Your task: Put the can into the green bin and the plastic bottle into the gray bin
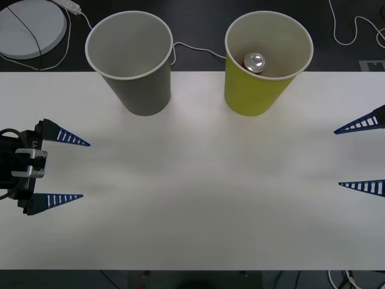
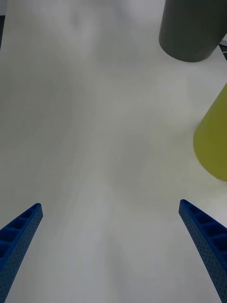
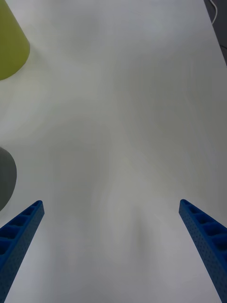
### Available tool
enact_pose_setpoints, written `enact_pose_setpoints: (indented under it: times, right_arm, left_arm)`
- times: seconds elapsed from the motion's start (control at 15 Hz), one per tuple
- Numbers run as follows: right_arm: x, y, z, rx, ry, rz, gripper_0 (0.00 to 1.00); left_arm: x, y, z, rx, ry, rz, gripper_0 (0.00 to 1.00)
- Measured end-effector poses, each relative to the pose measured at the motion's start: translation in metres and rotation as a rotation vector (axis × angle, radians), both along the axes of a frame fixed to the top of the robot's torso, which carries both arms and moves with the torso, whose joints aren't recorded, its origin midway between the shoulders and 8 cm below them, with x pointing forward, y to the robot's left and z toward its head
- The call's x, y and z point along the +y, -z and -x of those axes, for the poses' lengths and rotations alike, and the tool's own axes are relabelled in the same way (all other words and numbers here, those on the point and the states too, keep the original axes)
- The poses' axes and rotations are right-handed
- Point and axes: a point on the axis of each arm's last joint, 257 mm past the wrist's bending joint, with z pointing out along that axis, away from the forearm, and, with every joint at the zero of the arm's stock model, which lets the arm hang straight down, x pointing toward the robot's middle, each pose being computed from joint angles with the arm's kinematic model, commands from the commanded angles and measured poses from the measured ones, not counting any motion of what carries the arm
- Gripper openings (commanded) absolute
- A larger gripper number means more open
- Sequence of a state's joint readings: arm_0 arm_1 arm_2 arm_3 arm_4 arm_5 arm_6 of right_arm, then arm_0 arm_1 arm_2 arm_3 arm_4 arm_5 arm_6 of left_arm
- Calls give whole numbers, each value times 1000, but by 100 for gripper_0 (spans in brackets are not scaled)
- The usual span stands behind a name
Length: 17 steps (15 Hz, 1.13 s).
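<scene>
The green bin [image 1: 260, 66] stands at the table's far edge, right of centre, with the can [image 1: 254, 62] inside it, silver top up. To its left stands the gray bin [image 1: 132, 60], its pale inside bare. The plastic bottle is out of view. My left gripper [image 1: 77, 170] rests open over the table's left side, nothing between its blue fingers. At the right edge my right gripper [image 1: 338, 158] is open too and holds nothing. The right wrist view shows the gray bin [image 2: 191, 28] and green bin [image 2: 215, 142]; the left wrist view shows the green bin [image 3: 9, 42] and gray bin [image 3: 5, 177].
The white table [image 1: 198, 198] stretches between the two grippers. Behind its far edge lie a round white device [image 1: 30, 27] and white cables [image 1: 192, 48] on a dark floor.
</scene>
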<state>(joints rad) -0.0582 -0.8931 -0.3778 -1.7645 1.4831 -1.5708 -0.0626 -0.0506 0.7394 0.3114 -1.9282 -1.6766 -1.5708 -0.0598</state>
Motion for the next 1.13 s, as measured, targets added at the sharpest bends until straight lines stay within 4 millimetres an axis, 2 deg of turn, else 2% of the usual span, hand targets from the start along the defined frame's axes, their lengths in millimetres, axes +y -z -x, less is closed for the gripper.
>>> enact_pose_setpoints:
  times: [0.6, 0.87, 1.13]
  right_arm:
    - [17, 24, 6, -33, -45, -36, 100]
    - [27, 28, 8, -47, -60, -65, 100]
    - [27, 29, 8, -50, -62, -64, 100]
  left_arm:
    - [0, 0, 0, 0, 0, 0, 100]
    - [0, 0, 0, 0, 0, 0, 100]
    - [0, 0, 0, 0, 0, 0, 100]
